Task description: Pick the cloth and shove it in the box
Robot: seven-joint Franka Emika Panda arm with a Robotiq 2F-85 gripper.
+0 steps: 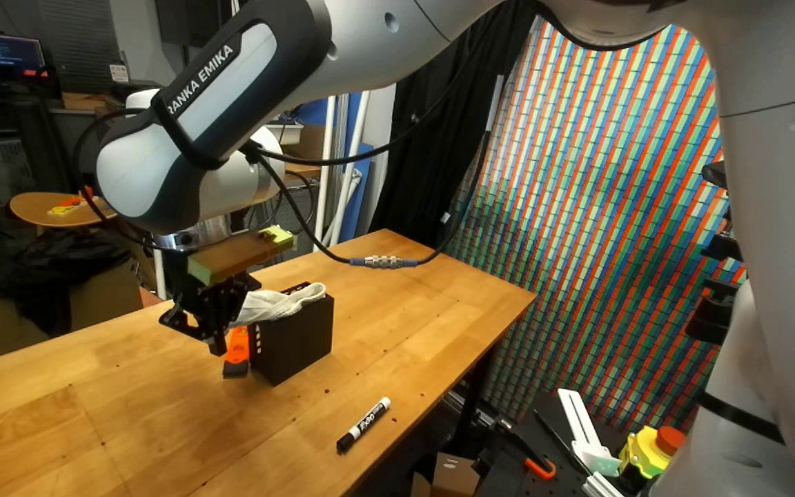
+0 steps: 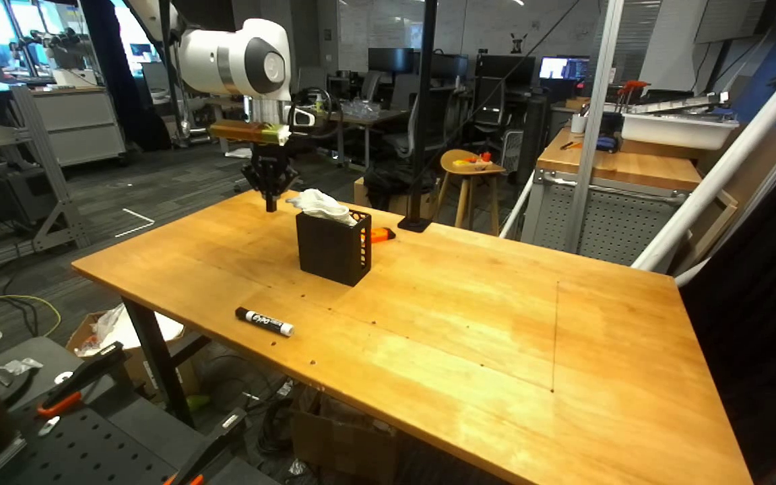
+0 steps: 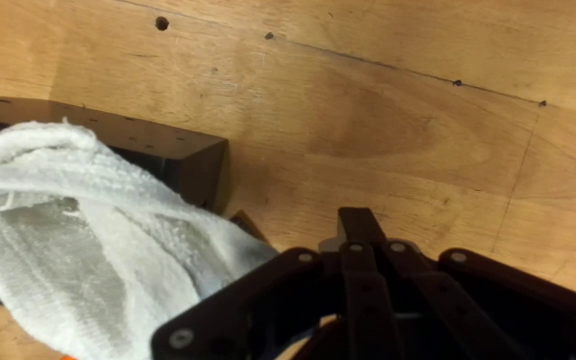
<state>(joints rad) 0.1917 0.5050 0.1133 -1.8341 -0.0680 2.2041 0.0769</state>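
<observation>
In an exterior view, white cloth (image 2: 321,205) bulges from the box (image 2: 326,249), seemingly too bunched to sink in. At the box's ten o'clock, the claw (image 2: 271,204) is closed, empty, perhaps for pushing.

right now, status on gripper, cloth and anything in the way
Gripper shut, nothing in it, off to the side of the box. Cloth bunched at box's mouth, sticking out above the rim. Orange item close by box, might get bumped.
</observation>
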